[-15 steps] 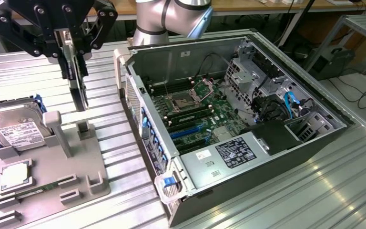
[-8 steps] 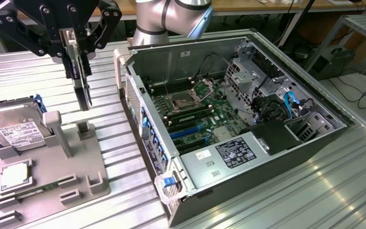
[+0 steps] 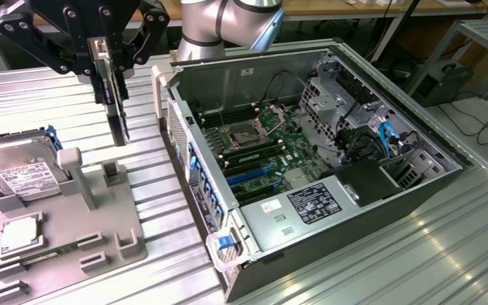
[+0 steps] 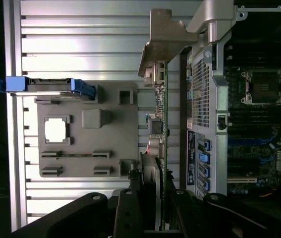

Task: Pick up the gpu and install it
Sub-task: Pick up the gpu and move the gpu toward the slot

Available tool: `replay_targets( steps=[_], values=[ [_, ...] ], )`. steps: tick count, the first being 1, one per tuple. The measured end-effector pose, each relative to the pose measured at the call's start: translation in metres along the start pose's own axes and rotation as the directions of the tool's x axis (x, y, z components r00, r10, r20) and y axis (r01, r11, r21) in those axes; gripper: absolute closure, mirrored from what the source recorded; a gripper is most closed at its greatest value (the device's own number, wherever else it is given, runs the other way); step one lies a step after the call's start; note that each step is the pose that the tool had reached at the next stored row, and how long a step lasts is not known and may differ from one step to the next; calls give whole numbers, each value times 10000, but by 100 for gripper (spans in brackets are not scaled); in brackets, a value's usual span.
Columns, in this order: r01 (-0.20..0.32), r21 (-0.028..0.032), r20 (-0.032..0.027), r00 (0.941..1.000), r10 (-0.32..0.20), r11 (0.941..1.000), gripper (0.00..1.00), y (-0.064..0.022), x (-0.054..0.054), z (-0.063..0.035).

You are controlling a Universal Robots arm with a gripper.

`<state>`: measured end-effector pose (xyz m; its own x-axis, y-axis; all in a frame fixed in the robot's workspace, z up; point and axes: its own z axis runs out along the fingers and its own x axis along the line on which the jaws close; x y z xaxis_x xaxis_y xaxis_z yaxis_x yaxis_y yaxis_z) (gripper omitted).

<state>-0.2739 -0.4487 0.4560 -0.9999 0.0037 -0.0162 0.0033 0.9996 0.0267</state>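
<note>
Ribbed metal tabletop (image 3: 396,254) lies below. Our claw (image 3: 108,86) clamps the thin black-and-green gpu (image 3: 119,124) upright, silver bracket (image 4: 167,42) uppermost.

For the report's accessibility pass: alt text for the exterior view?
A robot gripper holds the gpu upright, edge-on, hanging above a gray parts fixture on a ribbed metal table. To the exterior view's right lies an open computer case with its motherboard exposed; a hard drive sits in the fixture at the exterior view's left.
</note>
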Motion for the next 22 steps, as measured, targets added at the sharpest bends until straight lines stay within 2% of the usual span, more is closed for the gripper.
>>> replay_targets(
  steps=[22],
  values=[
    [246,-4,-7,9997,-246,9997,73,1,-222,5]
  ],
)
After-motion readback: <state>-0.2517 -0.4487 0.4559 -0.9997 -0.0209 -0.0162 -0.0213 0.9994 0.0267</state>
